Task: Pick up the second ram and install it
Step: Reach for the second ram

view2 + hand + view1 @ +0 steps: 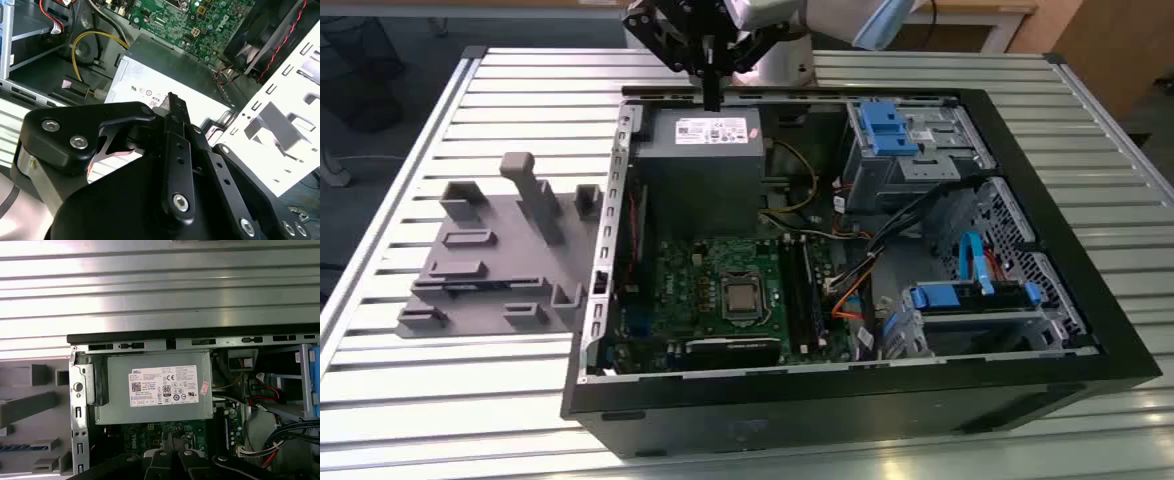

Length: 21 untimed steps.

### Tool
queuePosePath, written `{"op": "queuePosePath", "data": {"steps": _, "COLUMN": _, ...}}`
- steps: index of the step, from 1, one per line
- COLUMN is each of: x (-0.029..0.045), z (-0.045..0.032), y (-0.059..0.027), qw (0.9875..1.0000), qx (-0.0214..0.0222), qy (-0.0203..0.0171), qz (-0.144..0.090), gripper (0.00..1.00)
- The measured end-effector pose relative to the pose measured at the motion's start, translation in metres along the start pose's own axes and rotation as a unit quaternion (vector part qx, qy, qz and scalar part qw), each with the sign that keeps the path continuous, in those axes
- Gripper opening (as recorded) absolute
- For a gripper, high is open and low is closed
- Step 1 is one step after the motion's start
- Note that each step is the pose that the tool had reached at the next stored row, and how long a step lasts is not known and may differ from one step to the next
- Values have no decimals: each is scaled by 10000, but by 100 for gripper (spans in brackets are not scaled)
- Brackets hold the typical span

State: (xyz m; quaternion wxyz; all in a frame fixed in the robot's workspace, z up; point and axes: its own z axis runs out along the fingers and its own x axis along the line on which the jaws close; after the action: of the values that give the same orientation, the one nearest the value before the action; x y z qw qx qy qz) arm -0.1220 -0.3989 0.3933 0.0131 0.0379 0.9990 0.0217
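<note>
From where I stand, in the exterior view one gripper [711, 98] hangs over the single grey power supply [694, 170], fingers together and empty. The second wrist view shows the gripper [172, 100] above that supply [170, 65]. In the first wrist view, one blue second ram [17, 446] lies in the one grey holder block [30, 405] beside the supply [155, 390], well apart from the gripper [172, 455].

Bright light; table [160, 290] glares (case [854, 395] interior dim)

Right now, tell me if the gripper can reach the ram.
Probably yes: the ram sits uncovered in the holder outside the case, and the gripper hangs above the power supply.
</note>
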Motion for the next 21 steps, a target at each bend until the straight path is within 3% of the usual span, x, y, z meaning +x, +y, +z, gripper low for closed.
{"op": "queuePosePath", "data": {"steps": 16, "x": 53, "z": -1, "y": -4, "qw": 10000, "qx": 0, "qy": 0, "qz": 0, "gripper": 11}}
{"op": "queuePosePath", "data": {"steps": 18, "x": 124, "z": 1, "y": -9, "qw": 10000, "qx": 0, "qy": 0, "qz": 0, "gripper": 11}}
{"op": "queuePosePath", "data": {"steps": 21, "x": 130, "z": 1, "y": -10, "qw": 10000, "qx": 0, "qy": 0, "qz": 0, "gripper": 11}}
